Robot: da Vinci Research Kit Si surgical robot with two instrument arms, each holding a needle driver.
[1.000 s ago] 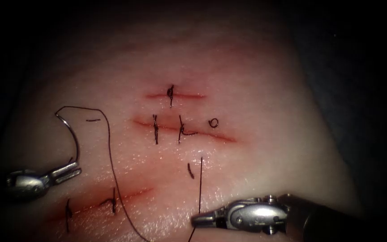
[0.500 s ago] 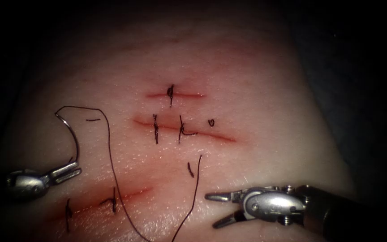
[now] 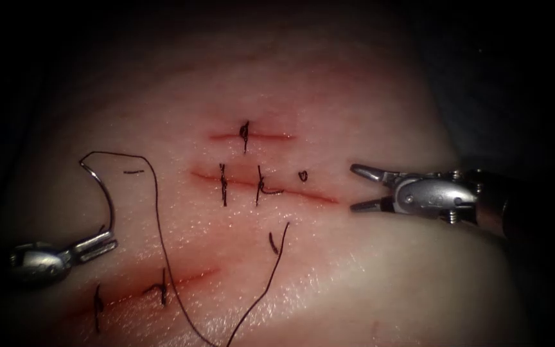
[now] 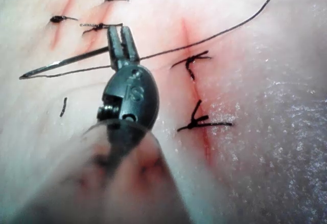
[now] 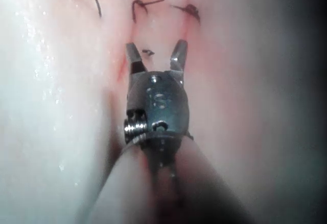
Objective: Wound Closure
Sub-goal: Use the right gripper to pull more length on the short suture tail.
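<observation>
Steel needle (image 3: pixel 101 186) clenched near its tip by left end effector (image 3: pixel 97 247), clear of tissue (image 3: pixel 367 270); right end effector (image 3: pixel 362 188) agape, empty.

Two tools, one needle (image 3: pixel 101 186), three cuts, five stitches, one loose thread (image 3: pixel 162 244).

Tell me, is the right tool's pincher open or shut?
Open. The right tool has its two jaws spread apart with nothing between them, and the right wrist view shows the same gap.
</observation>
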